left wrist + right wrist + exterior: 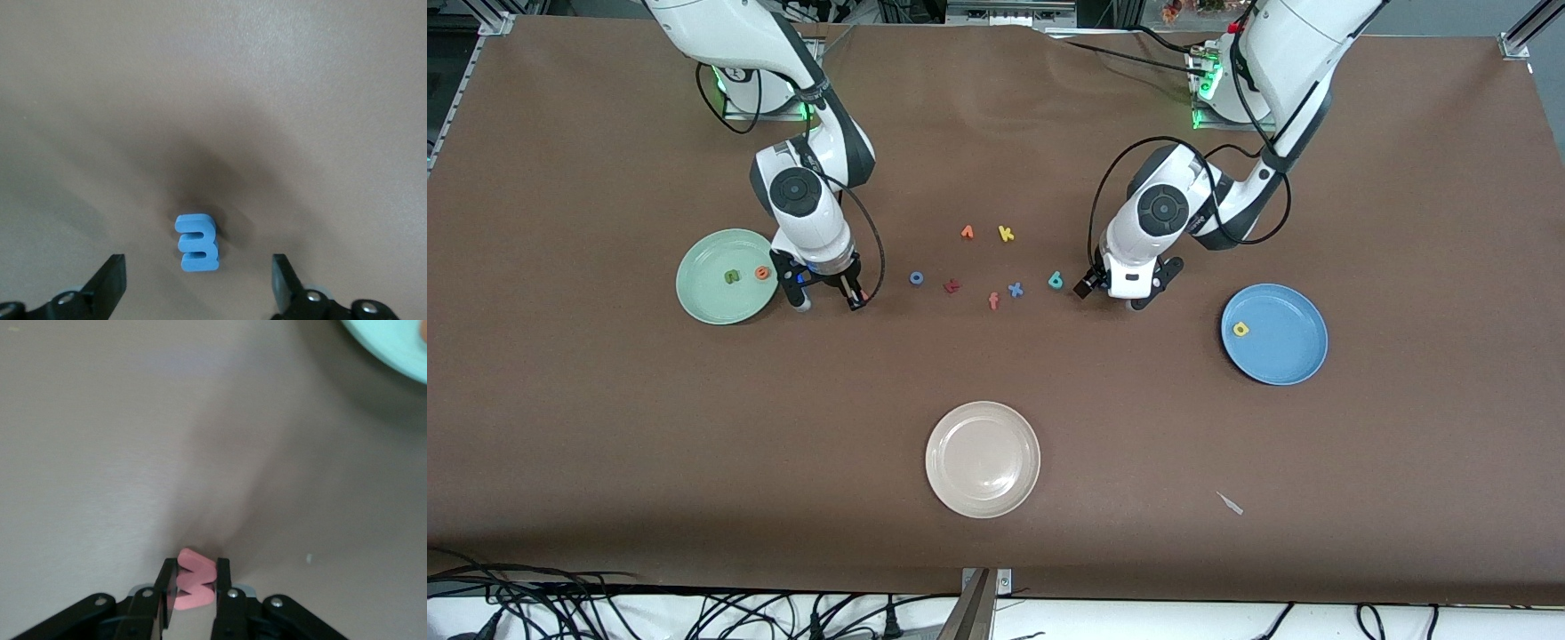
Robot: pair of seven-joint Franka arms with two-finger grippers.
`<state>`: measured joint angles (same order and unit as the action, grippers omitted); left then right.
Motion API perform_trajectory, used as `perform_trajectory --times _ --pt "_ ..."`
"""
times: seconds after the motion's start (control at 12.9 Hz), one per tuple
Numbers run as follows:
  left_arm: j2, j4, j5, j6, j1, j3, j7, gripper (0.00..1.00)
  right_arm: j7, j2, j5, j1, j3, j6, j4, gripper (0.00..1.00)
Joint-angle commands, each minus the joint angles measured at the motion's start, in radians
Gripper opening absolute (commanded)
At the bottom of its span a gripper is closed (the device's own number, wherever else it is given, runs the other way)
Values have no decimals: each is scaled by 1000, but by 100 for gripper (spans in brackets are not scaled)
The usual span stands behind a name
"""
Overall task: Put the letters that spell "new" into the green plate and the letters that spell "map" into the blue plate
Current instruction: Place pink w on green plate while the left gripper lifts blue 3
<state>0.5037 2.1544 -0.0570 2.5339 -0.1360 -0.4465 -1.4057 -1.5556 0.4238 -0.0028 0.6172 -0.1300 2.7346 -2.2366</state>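
The blue m (197,243) is hidden under the left gripper (1129,298) from the front, and the green plate (390,347) gets cropped.

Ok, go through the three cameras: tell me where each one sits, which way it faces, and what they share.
Front view: high across the table, facing both arm bases; shows both arms, the green plate, blue plate, cream plate and loose letters.
Left wrist view: on the left arm's wrist, looking down past the open left gripper at the blue m on the table.
Right wrist view: on the right wrist, looking down at the right gripper shut on the salmon w.
Shared: the green plate's rim shows in the front and right wrist views.
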Motion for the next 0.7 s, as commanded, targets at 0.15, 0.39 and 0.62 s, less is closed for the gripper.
perform_trajectory --times 0.15,0.39,0.62 --pt "9 -4 -58 14 -30 11 -73 90 332 -126 3 -2 -126 -177 15 6" --pt "15 -5 -182 20 -27 9 -205 82 692 -191 1 -2 -258 -379 5 6" --pt "15 -4 -184 20 -25 9 -222 77 970 -194 4 -4 -411 -366 -52 6"
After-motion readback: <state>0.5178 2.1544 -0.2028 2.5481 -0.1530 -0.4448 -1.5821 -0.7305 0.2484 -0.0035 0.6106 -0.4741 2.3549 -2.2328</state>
